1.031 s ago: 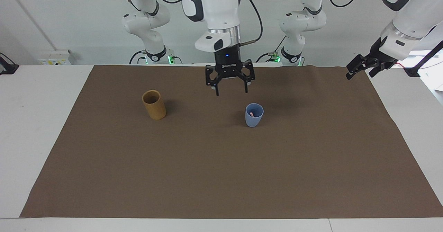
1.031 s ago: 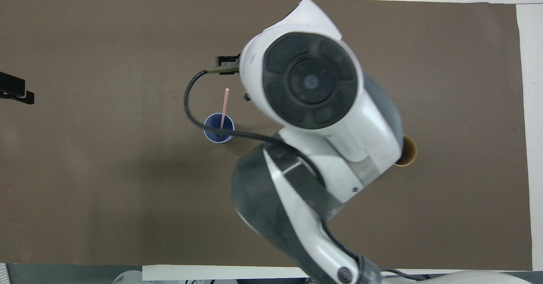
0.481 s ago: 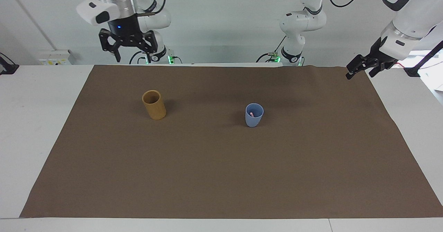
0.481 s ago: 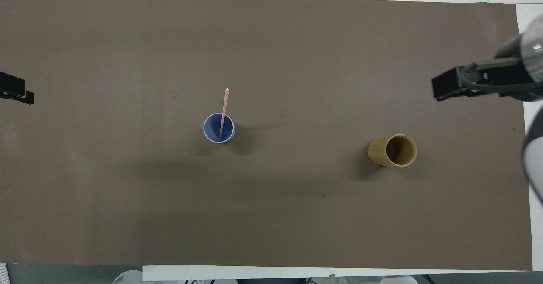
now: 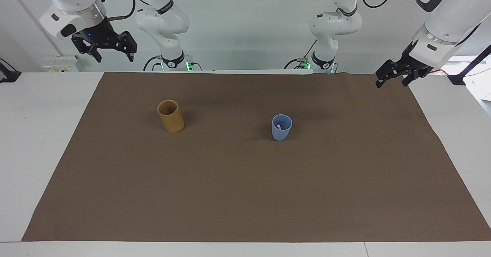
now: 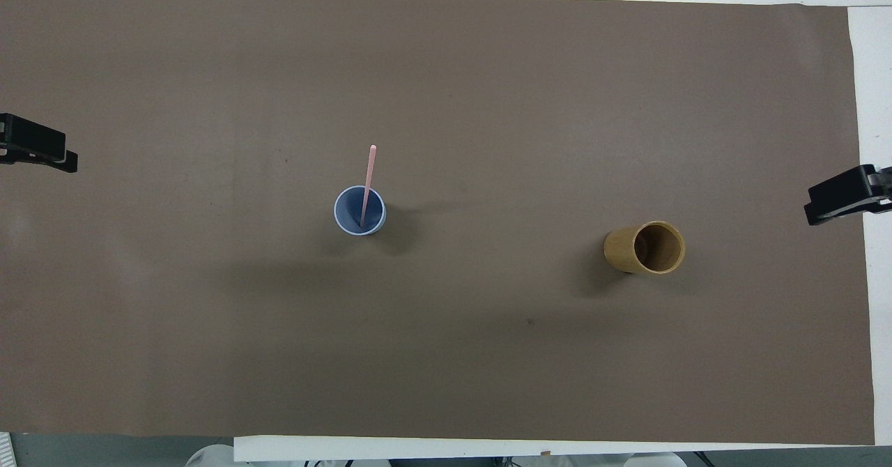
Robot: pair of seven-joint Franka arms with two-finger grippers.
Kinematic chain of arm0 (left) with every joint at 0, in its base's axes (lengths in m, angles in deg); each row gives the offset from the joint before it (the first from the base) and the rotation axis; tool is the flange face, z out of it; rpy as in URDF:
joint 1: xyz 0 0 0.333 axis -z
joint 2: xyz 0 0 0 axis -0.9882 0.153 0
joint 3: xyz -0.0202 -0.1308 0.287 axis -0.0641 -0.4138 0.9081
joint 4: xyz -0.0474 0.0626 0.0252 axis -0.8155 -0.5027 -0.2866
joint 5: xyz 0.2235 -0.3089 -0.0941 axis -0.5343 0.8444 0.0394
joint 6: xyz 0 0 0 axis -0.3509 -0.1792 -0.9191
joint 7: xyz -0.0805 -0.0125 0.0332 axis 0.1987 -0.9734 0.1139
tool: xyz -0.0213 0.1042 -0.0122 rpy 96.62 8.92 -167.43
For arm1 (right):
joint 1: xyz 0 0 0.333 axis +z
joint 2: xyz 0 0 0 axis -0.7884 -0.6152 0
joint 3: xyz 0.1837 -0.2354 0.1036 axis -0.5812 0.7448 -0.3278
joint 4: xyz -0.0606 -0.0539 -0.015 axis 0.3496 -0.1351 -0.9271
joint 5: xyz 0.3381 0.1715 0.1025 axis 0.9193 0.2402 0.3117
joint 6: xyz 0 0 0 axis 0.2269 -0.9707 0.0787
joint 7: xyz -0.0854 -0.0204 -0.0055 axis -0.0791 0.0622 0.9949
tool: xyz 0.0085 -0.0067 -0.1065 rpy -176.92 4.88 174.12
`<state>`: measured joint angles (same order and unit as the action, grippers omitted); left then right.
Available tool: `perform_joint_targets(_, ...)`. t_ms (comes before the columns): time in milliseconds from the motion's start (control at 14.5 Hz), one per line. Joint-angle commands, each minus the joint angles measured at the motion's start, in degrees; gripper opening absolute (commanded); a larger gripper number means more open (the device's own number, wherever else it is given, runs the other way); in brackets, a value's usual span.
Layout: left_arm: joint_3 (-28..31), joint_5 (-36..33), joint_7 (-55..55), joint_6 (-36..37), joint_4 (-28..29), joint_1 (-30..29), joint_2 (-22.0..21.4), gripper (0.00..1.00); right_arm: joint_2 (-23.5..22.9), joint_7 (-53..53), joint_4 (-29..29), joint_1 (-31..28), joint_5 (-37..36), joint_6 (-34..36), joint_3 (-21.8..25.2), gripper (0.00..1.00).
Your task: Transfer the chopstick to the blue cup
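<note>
The stick (image 6: 367, 180) stood in the blue cup (image 5: 282, 128) near the middle of the frame in both views, its lower end at the cup's bottom and its upper part leaning on the rim and sticking well out above it in the overhead view. In the facing view only a pink tip showed inside the cup mouth. Judged from that, the transfer looked finished.

The stick appeared thin, stiff and very light, likely smooth enough to slip or roll in a loose pinch. The best hold would be on the exposed upper part, above the rim, with a gentle squeeze across its width. The cup looked light too and could tip if the stick were levered sideways.

The tan holder (image 5: 171, 116) stood upright at mid-left of the facing view, apparently holding nothing.

The right gripper (image 5: 111, 49) hung at the upper left of the facing view, clear of the brown mat (image 5: 245, 195), fingers spread and holding nothing. The left gripper (image 5: 395, 73) waited at the upper right over the mat's corner, also spread and holding nothing.
</note>
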<state>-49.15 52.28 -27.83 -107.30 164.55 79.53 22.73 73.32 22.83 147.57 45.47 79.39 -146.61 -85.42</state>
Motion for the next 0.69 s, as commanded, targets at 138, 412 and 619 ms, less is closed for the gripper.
perform_joint_targets(138, 0.16, -2.84, -0.21, 0.55, -0.33, 0.27, -2.54, 1.00, 3.26, 1.05, 5.55, 0.32, 4.90, -5.57, 3.71, 1.00)
perform_joint_targets(412, 0.42, -5.30, -0.39, 0.46, -0.24, -0.17, -3.25, 1.00, 3.26, 1.40, 5.72, 1.99, 4.11, -5.68, 6.15, 1.00)
perform_joint_targets(619, 0.60, -5.30, -0.03, 0.55, 0.11, -0.44, -3.42, 1.00, 3.52, 1.14, 6.60, 2.17, 4.02, -6.11, 7.40, 1.00)
